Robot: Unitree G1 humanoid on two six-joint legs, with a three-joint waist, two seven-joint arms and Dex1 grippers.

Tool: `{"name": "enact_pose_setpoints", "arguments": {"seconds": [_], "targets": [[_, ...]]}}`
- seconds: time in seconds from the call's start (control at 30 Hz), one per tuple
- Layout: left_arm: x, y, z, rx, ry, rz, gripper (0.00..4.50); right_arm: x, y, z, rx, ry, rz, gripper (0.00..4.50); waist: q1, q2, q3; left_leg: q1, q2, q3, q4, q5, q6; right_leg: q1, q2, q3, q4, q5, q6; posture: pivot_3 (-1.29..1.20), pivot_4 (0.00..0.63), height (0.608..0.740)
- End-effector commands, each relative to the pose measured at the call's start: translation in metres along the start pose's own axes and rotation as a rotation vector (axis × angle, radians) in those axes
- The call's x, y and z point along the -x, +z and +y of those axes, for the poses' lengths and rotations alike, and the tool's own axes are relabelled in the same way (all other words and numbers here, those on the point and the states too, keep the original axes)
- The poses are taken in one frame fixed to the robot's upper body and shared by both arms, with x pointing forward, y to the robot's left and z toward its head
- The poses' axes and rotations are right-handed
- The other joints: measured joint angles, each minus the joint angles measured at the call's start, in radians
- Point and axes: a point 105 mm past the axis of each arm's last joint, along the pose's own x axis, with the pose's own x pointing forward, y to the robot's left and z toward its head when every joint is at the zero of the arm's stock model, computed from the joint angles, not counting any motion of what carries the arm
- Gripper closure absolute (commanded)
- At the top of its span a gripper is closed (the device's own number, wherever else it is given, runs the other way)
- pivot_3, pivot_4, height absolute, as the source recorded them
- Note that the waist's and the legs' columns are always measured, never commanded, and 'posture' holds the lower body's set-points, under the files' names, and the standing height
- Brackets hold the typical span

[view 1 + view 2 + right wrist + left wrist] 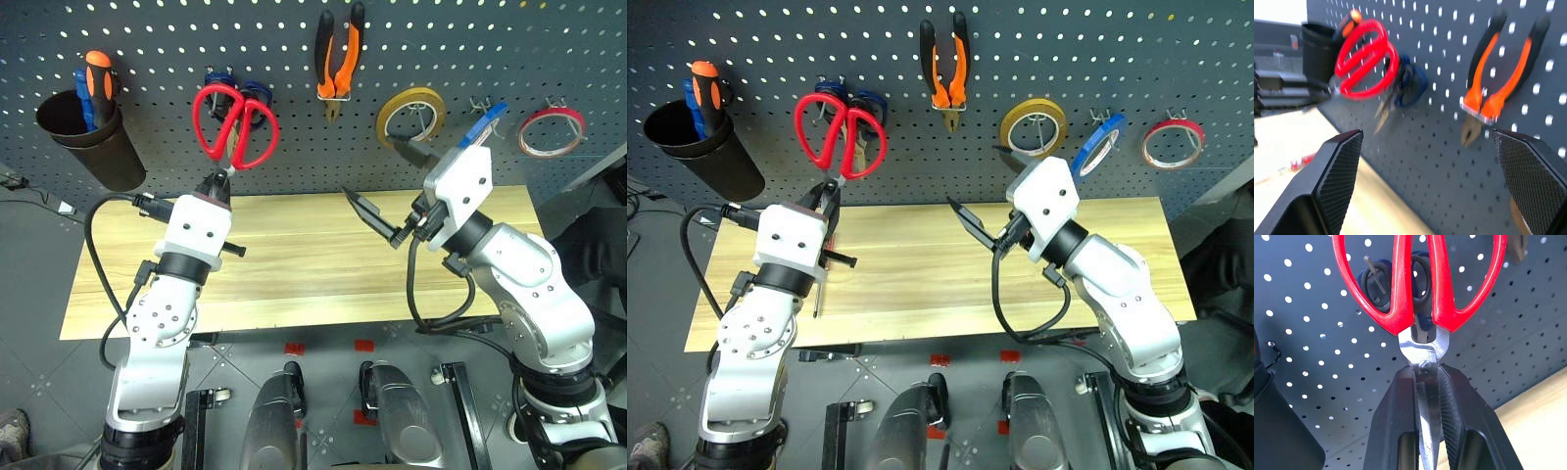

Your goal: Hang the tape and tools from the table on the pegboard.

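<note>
The left gripper is clamped on the blades of the red-handled scissors, handles up, raised in front of the pegboard. In the left wrist view both black fingers press the blades just below the pivot; the blade tips are hidden between them. Behind the red loops hang blue-handled scissors, mostly covered, on a hook; whether the red handles touch the board cannot be told.

The right gripper hangs with its jaws spread wide and nothing between them, at about 3 o'clock from the scissors, over the table. The upper finger overlaps the yellow roll.

On the board, the orange-and-black pliers hang at 1 o'clock from the scissors. The blue tape hangs further right, partly behind the right wrist housing, then the red-edged roll. At 9 o'clock a black cup holds orange and blue-handled screwdrivers, shafts hidden.

The slim screwdriver lies on the table, largely hidden behind the left arm; its handle shows as a blurred red streak in the right wrist view.
</note>
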Motion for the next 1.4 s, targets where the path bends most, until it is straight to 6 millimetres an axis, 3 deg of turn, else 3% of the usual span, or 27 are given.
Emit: {"name": "enact_pose_setpoints", "arguments": {"seconds": [0.03, 0.37, 0.5, 0.63, 0.73, 0.93, 1.07, 1.23, 1.4], "targets": [[-0.004, 0.002, -0.001, -0.010, 0.000, -0.017, 4.22, 0.000, 0.015, 0.002, 0.006, 0.022, -0.066, 0.00, 0.000, 0.000, 0.000, 0.000, 0.000, 0.000, 0.000, 0.000, 0.000, 0.000, 0.000, 0.000, 0.000, 0.000, 0.000, -0.22, 0.339, 0.740], [-0.023, -0.012, -0.007, -0.005, -0.043, 0.009, 4.22, -0.003, 0.015, 0.001, 0.002, 0.024, -0.069, 0.00, -0.002, 0.000, 0.000, 0.000, 0.000, 0.000, 0.004, 0.000, 0.000, 0.000, 0.000, 0.000, 0.002, 0.000, 0.000, -0.23, 0.345, 0.740], [-0.026, -0.028, -0.015, 0.081, -0.074, 0.084, 2.97, -0.005, 0.013, 0.002, -0.002, 0.027, -0.064, 0.00, -0.001, 0.000, 0.000, 0.000, 0.000, -0.001, 0.006, 0.000, 0.000, 0.001, 0.000, 0.000, 0.003, 0.000, 0.000, -0.24, 0.348, 0.740], [-0.017, -0.050, -0.025, 0.163, -0.116, 0.190, 1.79, -0.003, -0.005, 0.006, -0.042, 0.034, 0.008, 0.00, -0.002, 0.000, 0.000, 0.000, 0.001, -0.001, 0.007, 0.000, 0.000, 0.001, 0.000, 0.000, 0.003, 0.000, 0.000, -0.24, 0.348, 0.740], [-0.002, -0.082, -0.035, 0.246, -0.169, 0.352, 0.94, 0.004, -0.024, 0.023, -0.132, 0.095, 0.096, 0.00, -0.002, 0.000, 0.000, 0.000, 0.001, -0.001, 0.007, 0.000, 0.000, 0.002, 0.000, 0.000, 0.003, 0.000, 0.000, -0.24, 0.351, 0.740], [0.020, -0.118, -0.033, 0.352, -0.200, 0.528, 0.94, 0.013, -0.038, 0.054, -0.228, 0.211, 0.192, 0.00, -0.002, 0.000, 0.000, 0.000, 0.001, -0.001, 0.009, 0.000, 0.000, 0.002, 0.000, 0.000, 0.004, 0.000, 0.000, -0.23, 0.363, 0.740], [0.027, -0.144, -0.009, 0.447, -0.120, 0.636, 0.94, 0.008, -0.041, 0.078, -0.319, 0.285, 0.241, 0.00, -0.002, 0.000, 0.000, 0.000, 0.002, -0.002, 0.010, 0.000, 0.001, 0.002, 0.001, 0.000, 0.005, 0.000, 0.000, -0.22, 0.379, 0.740], [0.020, -0.154, 0.013, 0.530, -0.059, 0.647, 0.94, -0.008, -0.032, 0.088, -0.422, 0.339, 0.259, 0.00, -0.001, -0.001, 0.001, 0.000, 0.002, -0.002, 0.010, 0.000, 0.001, 0.002, 0.001, 0.000, 0.005, 0.001, 0.000, -0.23, 0.411, 0.740], [0.007, -0.168, 0.031, 0.567, -0.039, 0.691, 0.94, -0.029, -0.039, 0.089, -0.428, 0.343, 0.335, 0.00, 0.000, -0.003, 0.006, 0.000, 0.002, -0.002, 0.009, -0.001, 0.001, 0.001, 0.001, -0.001, 0.004, 0.001, 0.000, -0.22, 0.448, 0.740]]}}
